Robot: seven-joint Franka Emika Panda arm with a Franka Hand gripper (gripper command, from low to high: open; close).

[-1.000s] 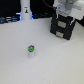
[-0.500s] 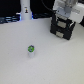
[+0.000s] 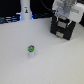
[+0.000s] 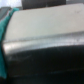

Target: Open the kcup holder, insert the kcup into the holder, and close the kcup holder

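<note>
The kcup holder (image 3: 62, 30) is a black boxy unit on the white table at the exterior view's right, with pale marks on its front. My gripper (image 3: 64, 16) hangs right over the holder's top, at the end of the white arm; its fingers are too blurred to tell whether they are open or shut. The kcup (image 3: 31, 49), a tiny cup with a green top, stands alone on the table well off to the exterior view's left of the holder. The wrist view is a close blur of the holder's grey top and dark front (image 4: 45, 60), and no fingers show in it.
A white bottle-like post (image 3: 25, 10) stands at the back on the exterior view's left, beside dark equipment along the back edge. The white tabletop (image 3: 50, 65) spreads between the kcup and the holder.
</note>
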